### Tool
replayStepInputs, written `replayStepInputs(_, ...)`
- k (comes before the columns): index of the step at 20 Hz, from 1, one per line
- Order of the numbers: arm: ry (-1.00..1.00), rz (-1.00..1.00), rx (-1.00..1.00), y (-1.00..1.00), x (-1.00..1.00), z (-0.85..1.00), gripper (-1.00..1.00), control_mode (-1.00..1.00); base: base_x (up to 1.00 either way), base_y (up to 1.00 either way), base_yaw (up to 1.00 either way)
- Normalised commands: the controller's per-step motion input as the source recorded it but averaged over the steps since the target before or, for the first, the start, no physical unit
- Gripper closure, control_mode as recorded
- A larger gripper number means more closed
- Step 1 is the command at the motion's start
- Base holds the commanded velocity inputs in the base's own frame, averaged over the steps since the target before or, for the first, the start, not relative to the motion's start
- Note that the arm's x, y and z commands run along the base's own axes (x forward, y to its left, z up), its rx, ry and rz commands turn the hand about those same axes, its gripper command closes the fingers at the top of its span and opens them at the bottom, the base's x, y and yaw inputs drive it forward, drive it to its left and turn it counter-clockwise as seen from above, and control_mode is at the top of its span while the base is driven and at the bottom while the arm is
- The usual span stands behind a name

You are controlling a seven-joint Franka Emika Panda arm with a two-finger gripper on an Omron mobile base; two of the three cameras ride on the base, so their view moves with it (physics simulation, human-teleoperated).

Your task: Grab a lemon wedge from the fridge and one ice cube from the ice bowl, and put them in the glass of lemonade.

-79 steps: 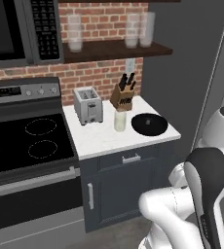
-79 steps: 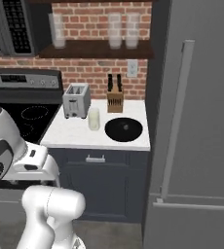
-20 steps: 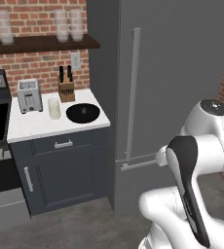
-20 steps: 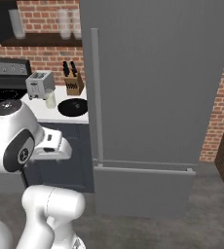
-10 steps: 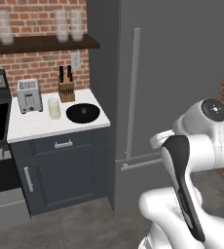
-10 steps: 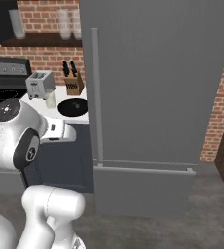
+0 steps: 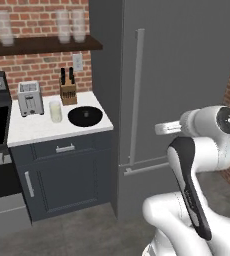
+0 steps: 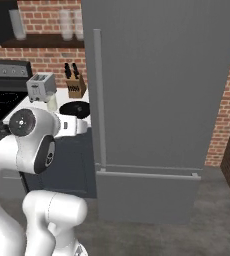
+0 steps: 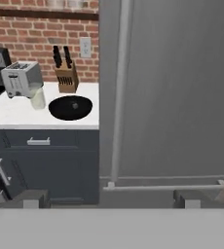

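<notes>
Fridge (image 7: 187, 75) comes first: it stands shut, a tall dark grey slab just right of the desk (image 7: 32, 132), with the lemon wedge presumably behind its upper door, out of sight. That door will likely be heavy and stiff on its seal, so it wants a firm hooked hold on the long vertical bar handle (image 7: 135, 95), best taken around mid-height, where the pull swings the door without twisting the fingers off the smooth bar. A shorter horizontal handle (image 9: 165, 187) below belongs to the lower drawer and is not the one to take.

On the desk, the ice bowl (image 7: 85, 116) sits near the front right corner, closest to the fridge; it is shallow and rigid, and any ice in it would be slick and small, though its contents cannot be made out. The glass of lemonade (image 7: 56, 111) stands just left of the bowl, breakable and easy to tip or spill. A toaster (image 7: 30, 98) and knife block (image 7: 67, 89) crowd the back, with tall glasses (image 7: 70, 25) on the shelf above.

Hand (image 9: 111, 197) is spread wide and empty, its two fingertips low in the hand view, well short of the fridge. Nothing stands between it and the bar; the door's swing out and away from the desk is the likely pinch point.
</notes>
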Motion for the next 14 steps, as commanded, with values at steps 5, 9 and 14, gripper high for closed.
replayStepInputs(5, -0.17, 0.0, 0.08, -0.01, 0.46, 0.11, -1.0, -1.0, 0.0, 0.0, 0.0)
replayStepInputs(9, -0.05, 0.0, 0.03, 0.0, 0.39, 0.08, -1.0, -1.0, 0.0, 0.0, 0.0)
replayStepInputs(14, 0.0, -0.01, 0.01, 0.0, 0.35, 0.1, -1.0, -1.0, 0.0, 0.0, 0.0)
